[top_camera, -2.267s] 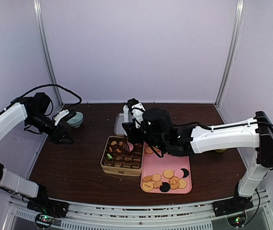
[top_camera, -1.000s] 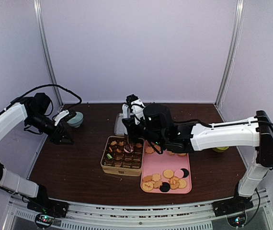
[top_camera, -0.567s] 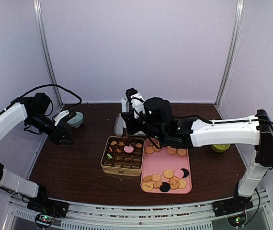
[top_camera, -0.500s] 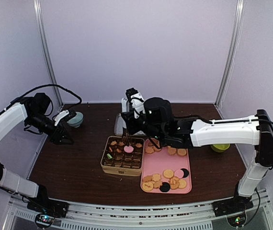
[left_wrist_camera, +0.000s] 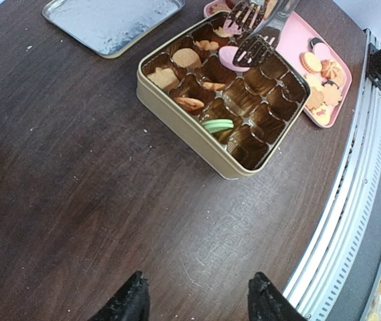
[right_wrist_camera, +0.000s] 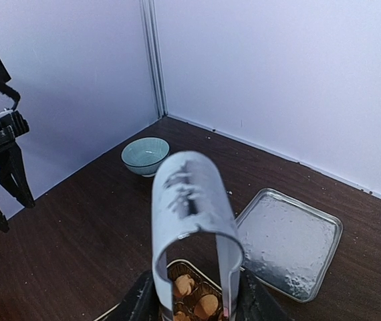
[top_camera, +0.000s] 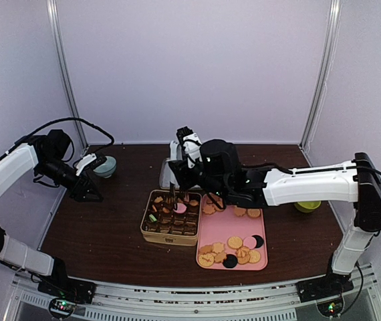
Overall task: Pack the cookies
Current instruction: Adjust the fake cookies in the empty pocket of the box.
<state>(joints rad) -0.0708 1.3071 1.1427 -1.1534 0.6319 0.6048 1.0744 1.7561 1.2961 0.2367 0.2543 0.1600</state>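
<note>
The cookies lie in two places: several tan, pink and black ones on a pink tray (top_camera: 212, 232), others in a gold compartment tin (top_camera: 149, 235) (left_wrist_camera: 190, 130). A pink cookie (top_camera: 180, 208) (left_wrist_camera: 230, 59) rests in a tin compartment, a green one (left_wrist_camera: 217, 124) nearer the front. My right gripper (top_camera: 185, 175) (right_wrist_camera: 194, 302) is shut on metal tongs (right_wrist_camera: 189, 194), whose tips (left_wrist_camera: 254, 45) hang spread and empty just above the pink cookie. My left gripper (top_camera: 90, 192) (left_wrist_camera: 196, 299) stands open over bare table left of the tin, holding nothing.
A silver lid (left_wrist_camera: 110, 20) (right_wrist_camera: 287, 244) lies behind the tin. A teal bowl (top_camera: 105, 166) (right_wrist_camera: 145, 155) sits at the back left by my left gripper. A yellow-green bowl (top_camera: 307, 206) is right of the tray. White walls enclose the table.
The tongs have risen a little above the pink cookie in the tin. The left arm has stayed still.
</note>
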